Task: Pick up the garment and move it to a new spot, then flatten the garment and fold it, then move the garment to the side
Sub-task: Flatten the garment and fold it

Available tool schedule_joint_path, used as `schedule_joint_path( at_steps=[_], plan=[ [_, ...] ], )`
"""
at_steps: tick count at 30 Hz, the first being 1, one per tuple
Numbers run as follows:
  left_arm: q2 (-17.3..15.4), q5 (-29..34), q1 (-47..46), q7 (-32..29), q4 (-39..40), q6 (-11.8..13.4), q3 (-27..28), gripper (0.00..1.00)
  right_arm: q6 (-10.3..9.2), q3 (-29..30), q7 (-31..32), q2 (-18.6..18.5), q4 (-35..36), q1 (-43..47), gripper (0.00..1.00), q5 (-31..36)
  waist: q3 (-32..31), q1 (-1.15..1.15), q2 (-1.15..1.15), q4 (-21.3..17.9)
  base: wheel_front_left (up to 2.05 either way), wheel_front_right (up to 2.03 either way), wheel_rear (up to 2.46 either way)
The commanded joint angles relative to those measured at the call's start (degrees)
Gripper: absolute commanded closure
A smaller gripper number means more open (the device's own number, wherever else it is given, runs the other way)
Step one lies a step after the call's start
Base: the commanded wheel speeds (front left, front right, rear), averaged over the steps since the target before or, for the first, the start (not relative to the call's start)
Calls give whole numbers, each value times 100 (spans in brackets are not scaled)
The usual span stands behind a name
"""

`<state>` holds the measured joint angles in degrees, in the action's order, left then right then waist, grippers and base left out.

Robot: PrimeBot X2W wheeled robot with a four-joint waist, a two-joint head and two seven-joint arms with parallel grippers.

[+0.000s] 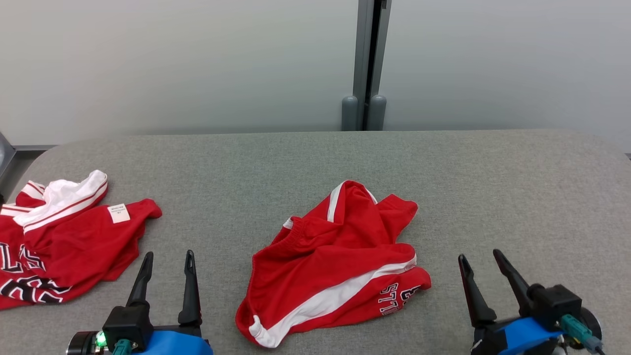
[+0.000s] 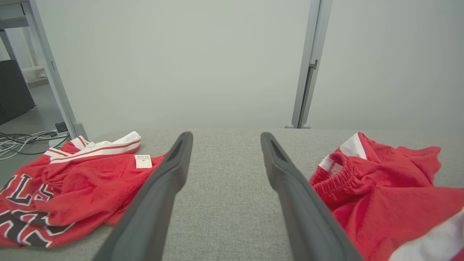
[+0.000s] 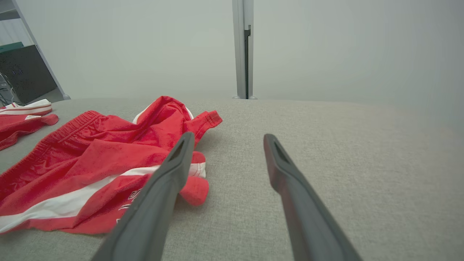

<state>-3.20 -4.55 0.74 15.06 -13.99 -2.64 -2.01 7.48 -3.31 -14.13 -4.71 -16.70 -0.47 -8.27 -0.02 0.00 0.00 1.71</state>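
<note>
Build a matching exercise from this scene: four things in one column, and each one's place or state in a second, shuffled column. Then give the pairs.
Things:
1. red shorts
2. red jersey
3. left gripper
4. right gripper

Places and states:
A. open, to the right of both garments
B. crumpled at the middle of the grey table
C. open, between the two garments
D. crumpled at the table's left end, white label showing

Pairs: 1-B, 2-D, 3-C, 4-A
</note>
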Motion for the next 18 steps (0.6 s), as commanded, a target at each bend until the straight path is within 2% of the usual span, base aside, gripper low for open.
schedule_joint_path(
  at_steps=[1, 8, 18],
  plan=[
    [0, -24, -89, 17, -6, -22, 25, 0, 3, -41, 46, -82, -20, -216, 0, 18, 16, 0, 0, 25, 0, 0, 0],
    [14, -46, -191, 17, -13, -18, -33, 0, 3, -392, 419, -317, -459, -936, 0, 45, 122, 0, 0, 192, 0, 0, 0],
    [27, -118, -358, 17, 3, 8, -153, 0, 2, -936, 687, -626, -1836, -1600, 0, -91, 439, 0, 0, 530, 0, 0, 0]
  ],
)
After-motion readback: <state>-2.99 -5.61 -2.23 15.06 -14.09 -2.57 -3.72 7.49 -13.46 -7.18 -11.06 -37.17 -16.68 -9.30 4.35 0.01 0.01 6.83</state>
